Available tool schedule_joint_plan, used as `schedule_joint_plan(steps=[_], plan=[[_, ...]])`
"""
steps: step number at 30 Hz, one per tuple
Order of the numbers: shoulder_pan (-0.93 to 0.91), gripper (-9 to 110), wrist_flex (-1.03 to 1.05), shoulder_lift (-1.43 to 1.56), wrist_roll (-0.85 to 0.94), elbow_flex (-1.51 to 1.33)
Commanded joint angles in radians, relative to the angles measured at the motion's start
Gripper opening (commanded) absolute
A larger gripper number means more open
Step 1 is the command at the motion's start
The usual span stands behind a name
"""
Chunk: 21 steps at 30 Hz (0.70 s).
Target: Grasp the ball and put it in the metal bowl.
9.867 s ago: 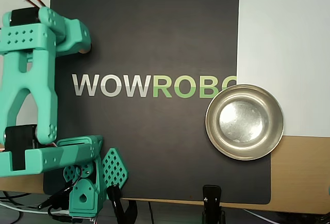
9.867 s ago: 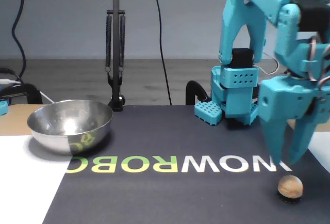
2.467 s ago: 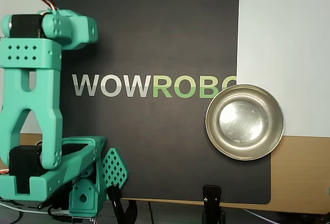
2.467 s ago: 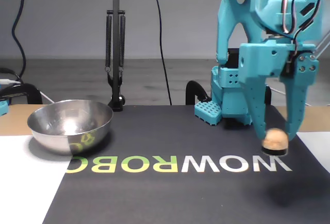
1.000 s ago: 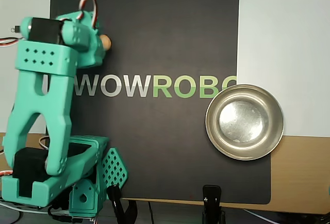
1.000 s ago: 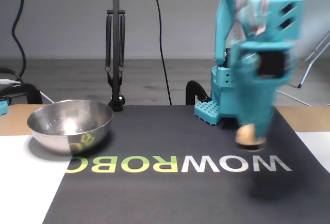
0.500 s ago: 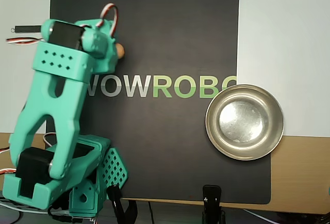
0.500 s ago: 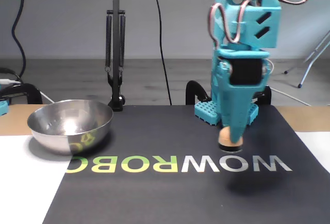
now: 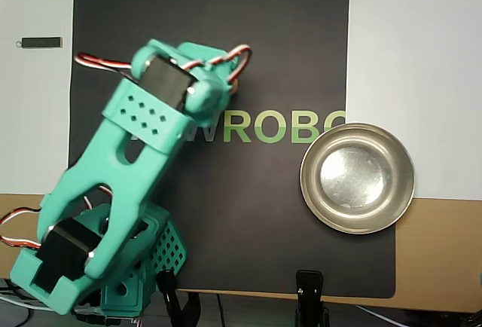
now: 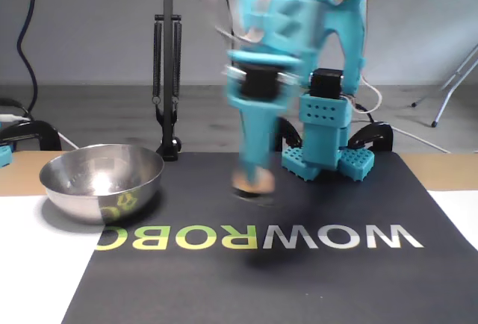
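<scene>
Teal end effector (image 10: 252, 182), motion-blurred, apparently holds the small peach ball (image 10: 252, 183) above the black mat (image 10: 314, 279), well right of the shiny metal bowl (image 10: 101, 181) in the fixed view.

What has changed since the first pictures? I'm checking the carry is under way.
The pincer closed on the ball, lifted it off the mat and is swinging it toward the bowl, leftward in the fixed view; it is now partway there, blurred by motion. The bowl has not moved and is empty.
</scene>
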<state>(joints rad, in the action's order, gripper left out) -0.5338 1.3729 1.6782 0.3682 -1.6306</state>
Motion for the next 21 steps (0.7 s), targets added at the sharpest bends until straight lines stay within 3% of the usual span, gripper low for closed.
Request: schedule_joint_plan(steps=[1,21], plan=[[-0.048,24,0.002,0.043,-0.008,0.060],[-0.321,25,-0.008,0.035,-0.002,0.061]])
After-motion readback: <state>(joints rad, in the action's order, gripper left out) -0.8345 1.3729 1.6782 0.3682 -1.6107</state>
